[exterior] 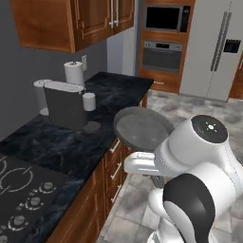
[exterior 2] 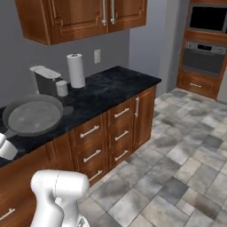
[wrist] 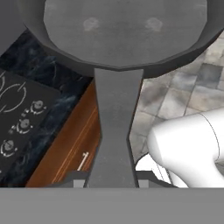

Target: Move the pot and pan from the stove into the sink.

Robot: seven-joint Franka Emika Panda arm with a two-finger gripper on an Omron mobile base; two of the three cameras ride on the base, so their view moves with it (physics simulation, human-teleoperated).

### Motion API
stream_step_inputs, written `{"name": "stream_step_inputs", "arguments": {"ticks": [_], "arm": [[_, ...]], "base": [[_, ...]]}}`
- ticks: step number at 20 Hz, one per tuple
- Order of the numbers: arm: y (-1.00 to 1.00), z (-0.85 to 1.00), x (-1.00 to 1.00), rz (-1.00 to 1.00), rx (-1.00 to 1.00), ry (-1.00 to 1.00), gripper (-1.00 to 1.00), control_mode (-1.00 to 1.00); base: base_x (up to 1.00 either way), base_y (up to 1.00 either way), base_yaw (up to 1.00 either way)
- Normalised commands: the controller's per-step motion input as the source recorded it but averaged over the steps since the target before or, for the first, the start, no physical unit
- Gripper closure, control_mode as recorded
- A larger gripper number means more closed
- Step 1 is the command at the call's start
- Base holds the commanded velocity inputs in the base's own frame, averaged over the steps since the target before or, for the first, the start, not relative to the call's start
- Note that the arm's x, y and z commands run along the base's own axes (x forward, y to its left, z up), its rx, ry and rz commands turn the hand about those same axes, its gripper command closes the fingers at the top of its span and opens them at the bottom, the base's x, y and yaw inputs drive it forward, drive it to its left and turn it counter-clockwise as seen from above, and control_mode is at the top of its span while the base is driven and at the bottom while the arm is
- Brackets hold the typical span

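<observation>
The gripper (wrist: pixel 114 181) was clamped narrow on the pan's handle (wrist: pixel 114 131), fingertips barely showing at 6 o'clock of the hand view, either side of the handle. The pan (exterior: pixel 142 129) was off the stove, carried in the air roughly level, bowl up. In the left base view it hung past the counter's front edge, over the tiled floor (exterior: pixel 190 111) and the drawer fronts (exterior: pixel 115 166), at about 12 o'clock from the arm's white forearm link. The arm was folded low: the elbow joint sat big at 4 o'clock of that view, and the forearm reached toward 9 o'clock under the pan.

In the right base view the pan (exterior 2: pixel 33 116) sat at 9 o'clock, overlapping the black counter (exterior 2: pixel 111 86) line, with a white arm link (exterior 2: pixel 60 199) at 7 o'clock.

The stove (exterior: pixel 21 194) was at 8 o'clock in the left base view, knobs along its front edge, with nothing on the part of its top that showed. In the hand view the cooktop (wrist: pixel 22 113) lay at 9 o'clock, below and beside the pan.

Also on the counter: a grey coffee machine (exterior: pixel 64 104) and a paper towel roll (exterior: pixel 73 72), both well apart from the pan.
</observation>
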Motion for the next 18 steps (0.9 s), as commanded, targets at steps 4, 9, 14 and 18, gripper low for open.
{"name": "stream_step_inputs", "arguments": {"ticks": [4, 9, 14, 18], "arm": [[0.00, 0.00, 0.00, 0.00, 0.00, 0.00, 1.00, 1.00], [0.00, 0.00, 0.00, 0.00, 0.00, 0.00, 1.00, 1.00], [0.00, 0.00, 0.00, 0.00, 0.00, 0.00, 1.00, 1.00], [0.00, 0.00, 0.00, 0.00, 0.00, 0.00, 1.00, 1.00]], "base": [[0.00, -0.12, -0.49], [0.00, -0.12, -0.49], [0.00, -0.12, -0.49], [0.00, -0.12, -0.49]]}}
